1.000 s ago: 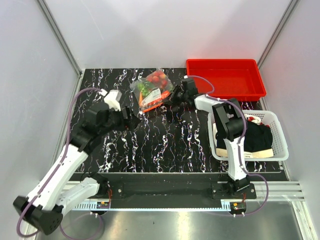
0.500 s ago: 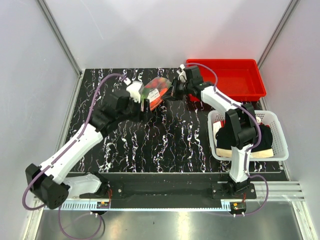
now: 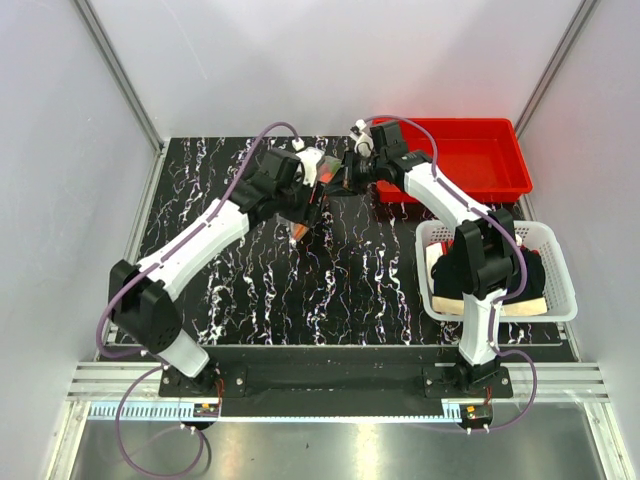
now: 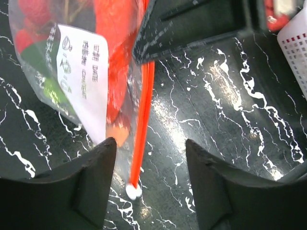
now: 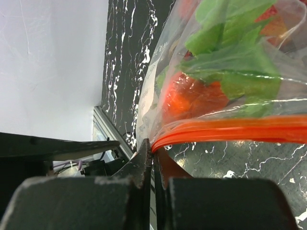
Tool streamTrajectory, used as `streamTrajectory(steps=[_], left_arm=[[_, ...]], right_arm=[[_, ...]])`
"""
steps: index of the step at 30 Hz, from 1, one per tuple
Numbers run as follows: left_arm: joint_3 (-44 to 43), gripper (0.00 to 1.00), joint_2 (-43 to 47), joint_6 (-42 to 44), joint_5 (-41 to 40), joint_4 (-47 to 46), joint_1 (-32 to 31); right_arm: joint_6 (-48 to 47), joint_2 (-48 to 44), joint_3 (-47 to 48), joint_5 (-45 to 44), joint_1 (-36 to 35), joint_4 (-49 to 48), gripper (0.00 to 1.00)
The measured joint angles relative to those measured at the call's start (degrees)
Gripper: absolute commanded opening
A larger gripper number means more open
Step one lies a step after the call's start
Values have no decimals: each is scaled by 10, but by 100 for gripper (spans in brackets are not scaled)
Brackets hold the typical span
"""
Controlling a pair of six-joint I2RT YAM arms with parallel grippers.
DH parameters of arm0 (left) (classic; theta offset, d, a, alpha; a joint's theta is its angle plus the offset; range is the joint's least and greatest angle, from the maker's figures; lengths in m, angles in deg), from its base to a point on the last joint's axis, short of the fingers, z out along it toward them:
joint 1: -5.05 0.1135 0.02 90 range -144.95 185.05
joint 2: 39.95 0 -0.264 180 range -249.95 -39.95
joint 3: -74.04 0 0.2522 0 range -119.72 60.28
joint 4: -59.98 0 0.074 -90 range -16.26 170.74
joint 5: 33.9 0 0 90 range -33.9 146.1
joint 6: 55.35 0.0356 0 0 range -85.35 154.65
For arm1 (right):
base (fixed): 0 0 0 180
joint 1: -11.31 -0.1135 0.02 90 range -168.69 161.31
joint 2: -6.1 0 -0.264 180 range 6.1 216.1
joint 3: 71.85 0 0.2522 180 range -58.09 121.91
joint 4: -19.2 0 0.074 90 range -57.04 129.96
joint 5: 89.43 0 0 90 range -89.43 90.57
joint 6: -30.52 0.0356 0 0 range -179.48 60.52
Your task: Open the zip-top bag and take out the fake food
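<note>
Jaws of the right gripper (image 5: 153,148) are pressed together on the orange-red zip strip (image 5: 230,128) of the bag (image 5: 216,72), pinching it at one end of the mouth. Jaws of the left gripper (image 4: 149,143) stand spread, and the zip strip hangs down between the two fingers (image 4: 81,191) with a gap on the right side. The bag's lower corner lies against the tip of the left finger; I cannot tell whether it presses there.

From above, the bag (image 3: 318,180) is held up off the black marbled table (image 3: 300,290), at about 12 o'clock from the table's middle, between the two grippers. The left arm reaches it from 8 o'clock, the right arm from 4 o'clock.

Toy food is inside the bag: green leaves (image 5: 230,52), an orange piece (image 5: 189,98), and red pieces (image 4: 33,12) beside the white label (image 4: 81,81).

A red tray (image 3: 452,155) sits at 2 o'clock on the table, just beside the right gripper. A white basket (image 3: 560,270) sits at 4 o'clock, holding something dark and something beige.
</note>
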Motion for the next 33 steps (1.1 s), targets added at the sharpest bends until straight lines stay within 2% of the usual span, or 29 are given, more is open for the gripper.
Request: streamTrajectory(steps=[6, 8, 10, 12, 14, 16, 17, 18, 21, 22, 26, 33], left_arm=[[-24, 40, -30, 0, 1, 13, 0], [-32, 40, -40, -5, 1, 14, 0], [-42, 35, -52, -8, 1, 17, 0], [-50, 28, -63, -12, -1, 19, 0], [-58, 12, -71, -18, -5, 23, 0], [-64, 0, -78, -26, -11, 25, 0], [-68, 0, -80, -29, -16, 26, 0], [-69, 0, -81, -37, -19, 27, 0], [-73, 0, -81, -64, -36, 30, 0], [-73, 0, -81, -77, -42, 31, 2], [-73, 0, -75, -150, -58, 38, 15], [-61, 0, -38, -279, -60, 41, 65]], right_arm=[[-7, -8, 10, 6, 0, 23, 0], [-9, -9, 16, 8, 0, 29, 0], [-9, -9, 21, 8, 0, 33, 0], [-10, -9, 26, 8, 0, 40, 0], [-10, -9, 29, 7, -1, 46, 0], [-11, -9, 33, 5, -2, 52, 16], [-12, -9, 37, 2, -3, 55, 24], [-14, -9, 40, -1, -4, 57, 38], [-29, -9, 52, -17, -7, 66, 54], [-37, -9, 56, -25, -8, 72, 61], [-75, -24, 57, -71, -10, 100, 74], [-133, -112, -13, -133, -11, 98, 82]])
